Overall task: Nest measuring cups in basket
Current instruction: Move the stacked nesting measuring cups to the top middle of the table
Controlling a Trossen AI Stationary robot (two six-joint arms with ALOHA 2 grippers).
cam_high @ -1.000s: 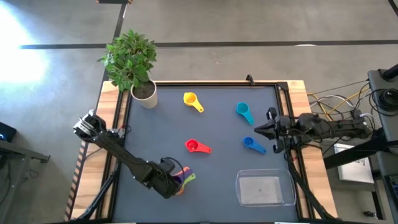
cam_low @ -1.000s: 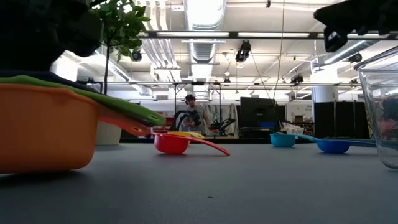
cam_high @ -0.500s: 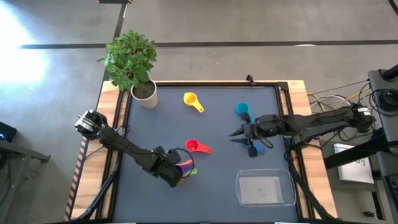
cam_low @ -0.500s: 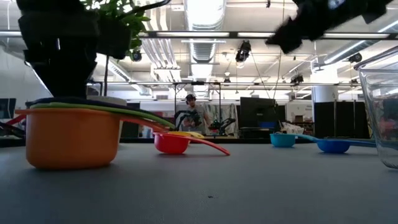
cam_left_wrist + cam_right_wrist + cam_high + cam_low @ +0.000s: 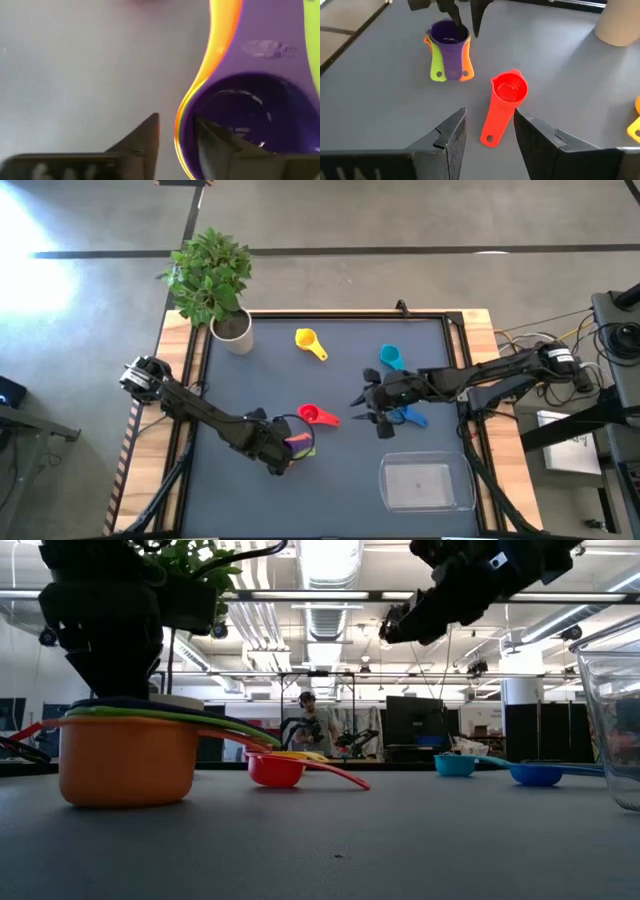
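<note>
A: Left gripper [image 5: 290,448] sits at the near left part of the table [image 5: 350,380], over the stacked cups. In its wrist view the fingers [image 5: 142,145] straddle the rim of the purple cup [image 5: 245,115], one outside the stack, one inside the bowl. Parted a little, gap visible. I can't tell whether they press the rim.

B: The stack?

A: Purple cup nested in the green cup [image 5: 437,64], both in the orange cup [image 5: 125,755]. Handles fan out side by side. From table height the orange cup stands flat on the table.

B: Right gripper?

A: Right gripper [image 5: 489,131] hangs above mid-table, clear of the surface, fingers spread and holding nothing. The red cup [image 5: 503,102] lies just ahead of it in its wrist view, handle toward the gripper, bowl toward the stack.

B: Other cups?

A: Yellow cup [image 5: 309,342] at the far side, near the white plant pot [image 5: 233,330]. Teal cup [image 5: 391,358] to the right of it. Blue cup [image 5: 410,416] just under the right arm, partly covered.

B: Basket?

A: Basket [image 5: 427,483] stands at the near right corner, clear plastic, no cup in it. All cups lie apart from it.

B: Beyond the table?

A: A person [image 5: 308,720] far back in the room, low view only.
</note>
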